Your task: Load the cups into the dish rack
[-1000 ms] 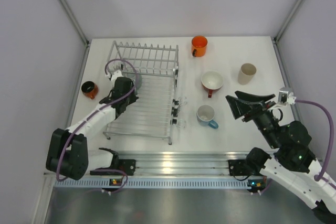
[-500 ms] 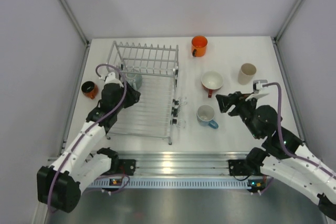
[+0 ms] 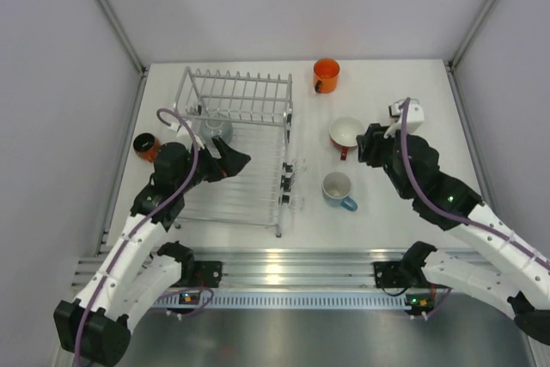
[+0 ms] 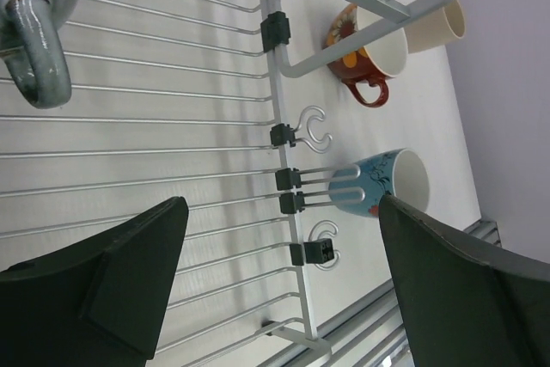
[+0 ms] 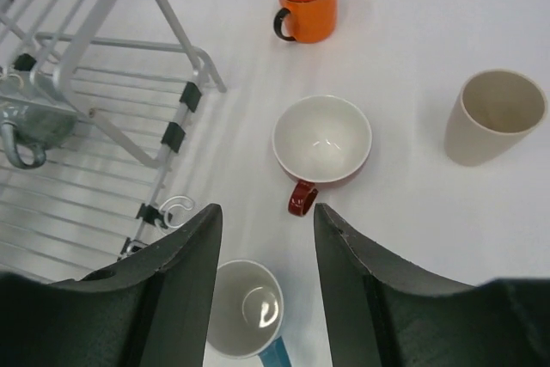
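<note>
The red cup point(image 5: 322, 145) is judged hard, slippery, fragile; its rim is best gripped. The right gripper point(image 5: 265, 217) and left gripper point(image 4: 282, 205) are seen open, empty.

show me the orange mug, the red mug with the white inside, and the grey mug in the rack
orange mug point(image 5: 309, 16): right wrist view, outer wall below the rim
red mug point(image 5: 322, 137): right wrist view, white inside of the bowl
grey mug point(image 5: 45, 123): right wrist view, side of its body
</note>
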Tool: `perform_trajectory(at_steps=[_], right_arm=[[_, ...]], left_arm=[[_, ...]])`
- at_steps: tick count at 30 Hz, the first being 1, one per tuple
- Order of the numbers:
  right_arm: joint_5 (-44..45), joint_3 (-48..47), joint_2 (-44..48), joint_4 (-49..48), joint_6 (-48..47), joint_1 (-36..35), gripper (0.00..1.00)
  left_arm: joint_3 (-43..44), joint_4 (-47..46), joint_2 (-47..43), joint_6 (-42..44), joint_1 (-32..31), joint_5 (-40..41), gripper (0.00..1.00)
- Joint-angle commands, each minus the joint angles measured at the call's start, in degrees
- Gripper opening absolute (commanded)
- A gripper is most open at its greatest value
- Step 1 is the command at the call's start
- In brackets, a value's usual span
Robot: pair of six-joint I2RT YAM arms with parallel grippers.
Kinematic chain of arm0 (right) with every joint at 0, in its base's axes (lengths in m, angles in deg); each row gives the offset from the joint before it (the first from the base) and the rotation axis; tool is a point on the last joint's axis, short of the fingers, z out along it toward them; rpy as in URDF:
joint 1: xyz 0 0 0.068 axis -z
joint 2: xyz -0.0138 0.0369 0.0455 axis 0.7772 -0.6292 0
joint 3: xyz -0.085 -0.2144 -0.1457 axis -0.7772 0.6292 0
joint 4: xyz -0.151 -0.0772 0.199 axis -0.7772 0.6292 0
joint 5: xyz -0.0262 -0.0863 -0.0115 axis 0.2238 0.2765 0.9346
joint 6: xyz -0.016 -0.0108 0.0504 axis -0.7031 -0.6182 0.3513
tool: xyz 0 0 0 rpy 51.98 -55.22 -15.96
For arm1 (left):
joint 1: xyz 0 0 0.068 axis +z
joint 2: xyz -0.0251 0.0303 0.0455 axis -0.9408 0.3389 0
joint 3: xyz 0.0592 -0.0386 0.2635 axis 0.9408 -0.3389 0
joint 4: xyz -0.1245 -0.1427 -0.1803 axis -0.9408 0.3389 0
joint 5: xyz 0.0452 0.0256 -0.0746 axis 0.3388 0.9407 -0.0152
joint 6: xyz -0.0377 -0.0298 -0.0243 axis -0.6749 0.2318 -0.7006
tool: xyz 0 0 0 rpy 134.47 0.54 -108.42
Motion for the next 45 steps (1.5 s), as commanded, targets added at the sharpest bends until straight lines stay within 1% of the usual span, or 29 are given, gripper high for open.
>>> perform_trajectory(at_steps=[1,3,4,6,7,10,12,18,22,28,37,40,41,43,44,45], right_arm=[[0.29,-3.18,-3.72,2.22,0.14,3.90,0.48],[-2.86,-3.45,-6.44,2.04,3.38,6.37,0.48],[-4.44,-3.62,-7.59,2.04,4.53,9.86,0.50],[-10.06,-4.24,-10.05,2.31,6.91,13.74,0.51],[-11.74,-4.50,-12.76,2.31,8.75,17.33,0.51],[-14.74,-5.56,-18.66,1.96,9.91,21.13,0.55],[-16.41,-6.17,-22.87,1.35,9.73,22.11,0.56],[-19.05,-5.65,-30.96,-3.58,10.52,25.27,0.52],[-17.91,-5.38,-34.32,-6.04,10.52,26.77,0.52],[-18.96,-6.26,-40.20,-9.03,10.79,28.44,0.52],[-20.28,-7.67,-48.03,-12.28,10.87,28.79,0.49],[-20.72,-7.23,-49.44,-13.07,10.96,28.79,0.45],[-20.81,-7.05,-49.61,-13.33,10.96,28.88,0.39],[-20.98,-6.88,-49.70,-13.77,10.61,28.88,0.31],[-20.81,-6.70,-49.61,-13.86,10.52,28.79,0.24],[-20.63,-6.61,-49.09,-14.04,10.35,28.79,0.20]], left_arm=[[1.97,-1.70,-2.02,0.78,0.23,-3.91,0.98],[2.33,-1.70,-2.72,1.13,0.23,-5.05,0.98],[2.41,-1.70,-2.99,1.31,0.23,-5.32,0.98],[1.98,-1.70,-3.43,1.13,0.23,-5.76,0.98],[1.80,-1.70,-4.04,0.96,0.23,-6.11,0.98],[0.92,-1.70,-5.44,0.08,0.23,-6.29,0.97],[0.40,-1.70,-5.80,-0.27,0.23,-6.38,0.97],[-0.22,-1.70,-7.21,-0.45,0.23,-5.68,0.96],[-0.05,-1.79,-7.30,-0.01,0.23,-5.94,0.96],[0.22,-1.70,-7.47,-0.80,0.23,-5.94,0.95],[0.57,-1.70,-7.91,-0.89,0.32,-6.29,0.94],[0.66,-1.70,-8.18,-0.80,0.23,-6.46,0.93],[0.66,-1.70,-8.26,-0.71,0.23,-6.55,0.92],[0.66,-1.79,-8.44,-0.45,0.23,-6.73,0.91],[0.57,-1.79,-8.61,-0.28,0.23,-6.82,0.90],[0.74,-1.79,-8.96,-0.10,0.23,-6.99,0.90]])
